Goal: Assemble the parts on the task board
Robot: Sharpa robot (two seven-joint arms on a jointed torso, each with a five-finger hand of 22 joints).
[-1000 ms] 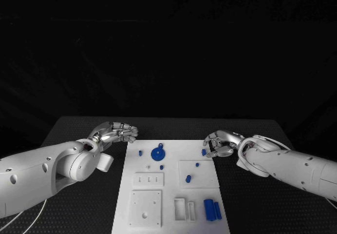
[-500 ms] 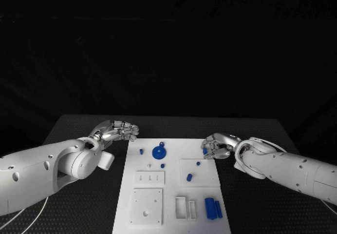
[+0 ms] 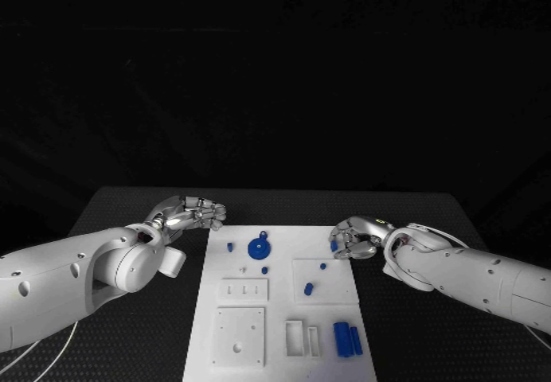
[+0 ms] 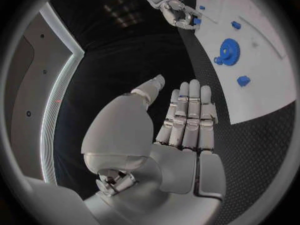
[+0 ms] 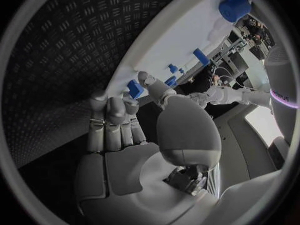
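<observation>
The right hand (image 3: pixel 356 237) sits at the right edge of the task board (image 3: pixel 281 318), right of centre in the head picture, its fingers curled in toward a small blue peg (image 3: pixel 334 247) at that rim. In the right wrist view the fingertips (image 5: pixel 107 106) and thumb lie against this blue peg (image 5: pixel 135 89) at the board's edge (image 5: pixel 162 40); whether they truly pinch it or only touch it I cannot tell. To the hand's right lies bare black table (image 3: pixel 459 219).

The left hand (image 3: pixel 193 214) hovers over the table just off the board's upper left corner, left of centre in the frame. In the left wrist view the left hand (image 4: pixel 178 120) has its fingers straight and pressed side by side, the thumb apart, holding nothing, with dark table between them and the board's edge (image 4: pixel 250 107).

On the board, a blue gear (image 3: pixel 259 249) lies near the upper middle, a short blue peg (image 3: pixel 231 247) left of it, another small peg (image 3: pixel 265 271) below it. Two small blue pieces (image 3: pixel 308 290) sit on a raised white plate at centre right. Two blue bars (image 3: pixel 347 341) lie side by side at the lower right, beside a white slotted block (image 3: pixel 303 340).
</observation>
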